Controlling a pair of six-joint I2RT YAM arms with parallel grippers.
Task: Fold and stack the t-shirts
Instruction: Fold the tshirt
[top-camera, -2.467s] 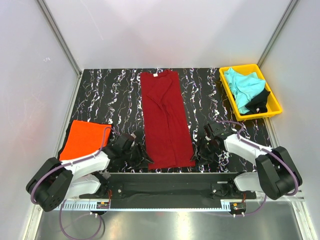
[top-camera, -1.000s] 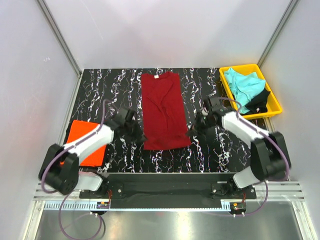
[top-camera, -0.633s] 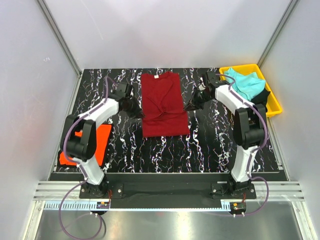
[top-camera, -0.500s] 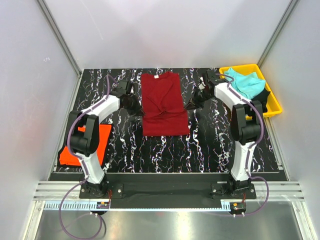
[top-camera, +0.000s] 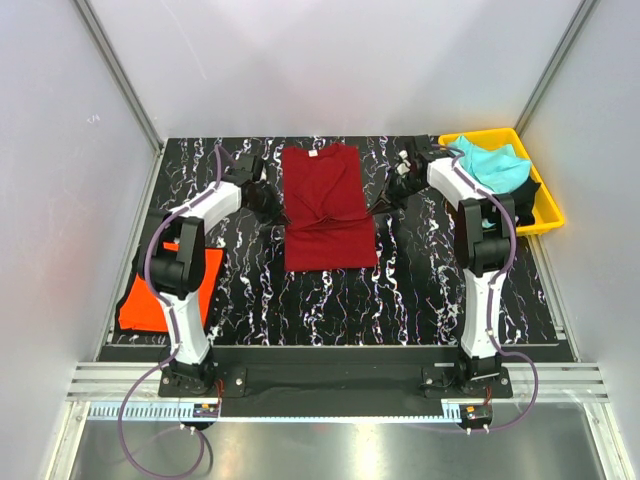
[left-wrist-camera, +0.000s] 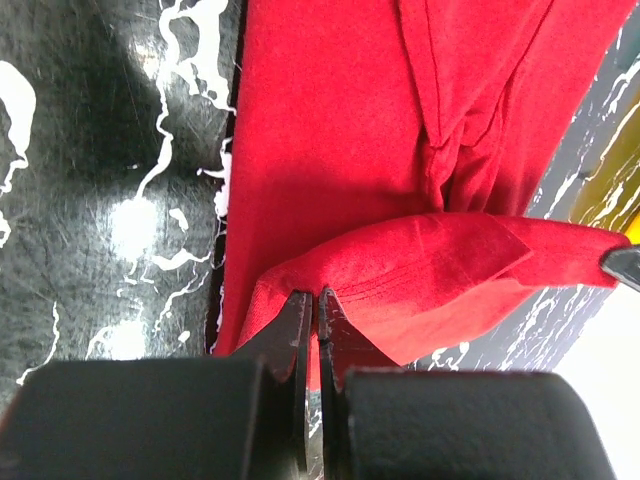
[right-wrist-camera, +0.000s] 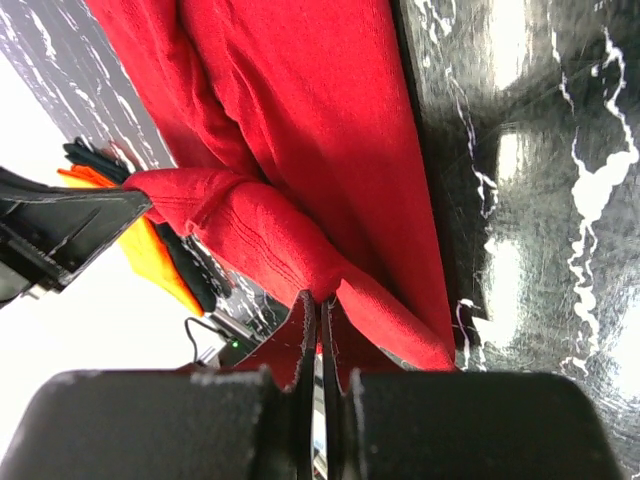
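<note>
The dark red t-shirt lies lengthwise in the middle of the black marbled table, neck label at the far end. Its near part is doubled over the rest. My left gripper is shut on the left corner of the raised hem, with the cloth pinched between the tips of the left gripper. My right gripper is shut on the hem's right corner, and red cloth hangs from the right gripper's tips. A folded orange t-shirt lies at the near left.
A yellow tray at the far right holds a crumpled turquoise t-shirt and a black one. White walls close in the table on three sides. Both arms reach far out over the table from the near edge.
Both grippers have carried the red shirt's near hem away from the near edge toward the neck, so the shirt now lies doubled and shorter. The arms are stretched further out.
</note>
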